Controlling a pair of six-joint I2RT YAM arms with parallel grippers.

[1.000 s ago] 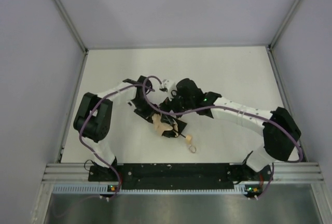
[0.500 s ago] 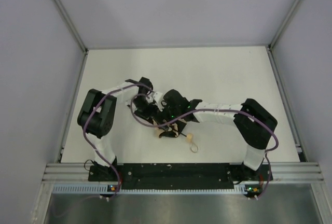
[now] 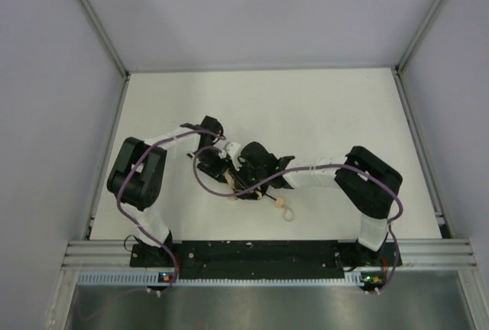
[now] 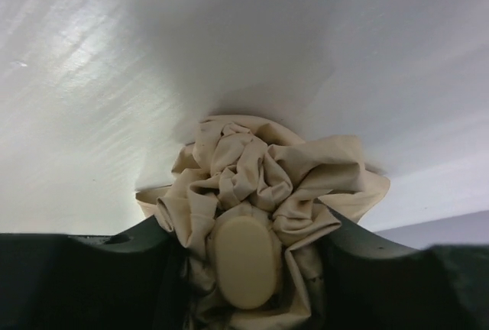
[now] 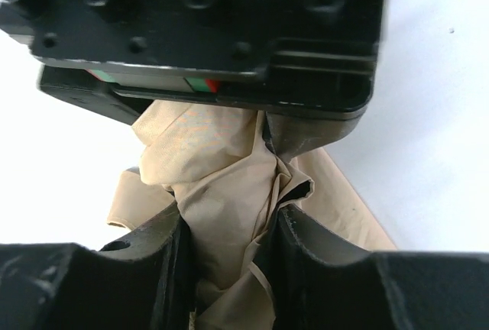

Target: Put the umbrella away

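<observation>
Umbrella [image 4: 252, 169] | left end effector [image 4: 246, 232] pinching it | right end effector [image 5: 229, 221] pinching it | handle [image 3: 281, 203] visible only overhead

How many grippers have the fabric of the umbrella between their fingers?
2. The left gripper grips the bunched canopy of the umbrella; the right gripper pinches a fold close beside it. Neither is hidden.
</observation>
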